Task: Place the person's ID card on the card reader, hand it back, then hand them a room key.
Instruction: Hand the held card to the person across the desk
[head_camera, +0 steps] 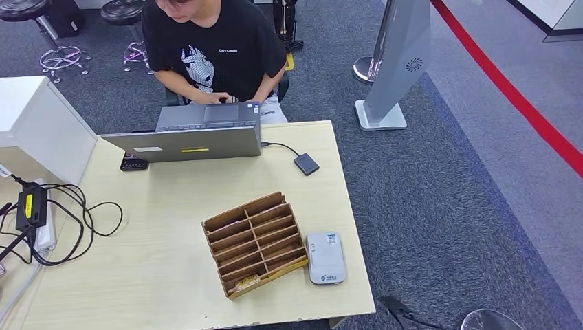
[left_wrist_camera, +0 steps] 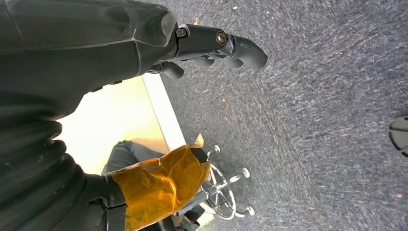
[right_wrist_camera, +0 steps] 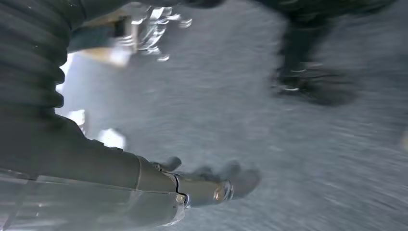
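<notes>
A grey-white card reader (head_camera: 325, 258) lies flat near the table's front right corner. Just left of it stands a wooden slotted organizer (head_camera: 254, 242); a small tan item (head_camera: 247, 280) sits in its front row, too small to identify. A person in a black T-shirt (head_camera: 213, 48) sits behind the table with both hands at a laptop (head_camera: 196, 134). My left hand (left_wrist_camera: 211, 45) hangs over grey carpet, fingers stretched out and holding nothing, its thumb (left_wrist_camera: 159, 185) wrapped in orange tape. My right hand (right_wrist_camera: 207, 185), blurred, also hangs over carpet with fingers extended and nothing in it.
A small dark box (head_camera: 306, 163) on a cable lies right of the laptop. A power brick and tangled cables (head_camera: 41, 220) sit at the table's left edge, beside a white cabinet (head_camera: 34, 120). A grey kiosk stand (head_camera: 395, 75) and a red floor line (head_camera: 509, 89) are to the right.
</notes>
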